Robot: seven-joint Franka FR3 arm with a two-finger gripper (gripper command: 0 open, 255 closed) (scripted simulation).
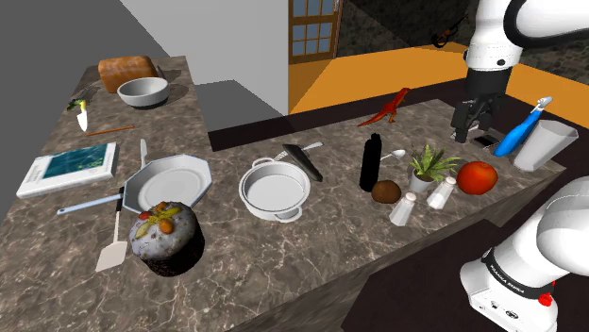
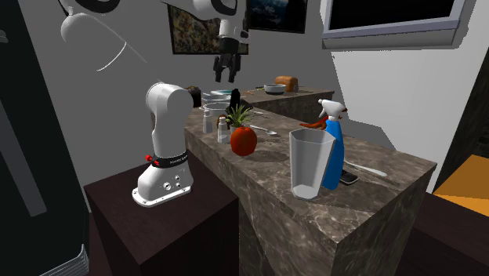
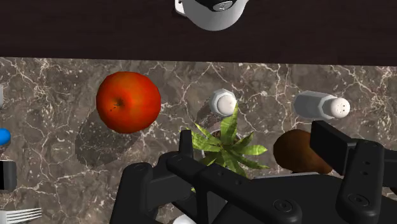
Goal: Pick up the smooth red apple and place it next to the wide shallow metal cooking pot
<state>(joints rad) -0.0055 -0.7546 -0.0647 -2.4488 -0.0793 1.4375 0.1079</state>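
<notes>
A plant (image 1: 432,164) stood just beside two shakers (image 1: 403,209), a brown ball (image 1: 385,191) and a black bottle (image 1: 372,162) near them. A sprayer (image 1: 517,133) stood beside a cup (image 1: 544,144). Toward the shoulder view's left sat a plate (image 1: 170,182), a cake (image 1: 165,238), a spatula (image 1: 111,255), a book (image 1: 68,168) and bread (image 1: 126,72).

Red apple (image 1: 478,176) (image 2: 244,140) (image 3: 128,102): smooth, glossy, orange blush, sits on marbled bench (image 1: 316,253) near its edge, stem dimple tipped sideways. Wide shallow pot (image 1: 275,189): drawn pale grey-white, two side handles, upright, empty, mid-bench, well apart from apple, toward the shoulder view's left.
</notes>
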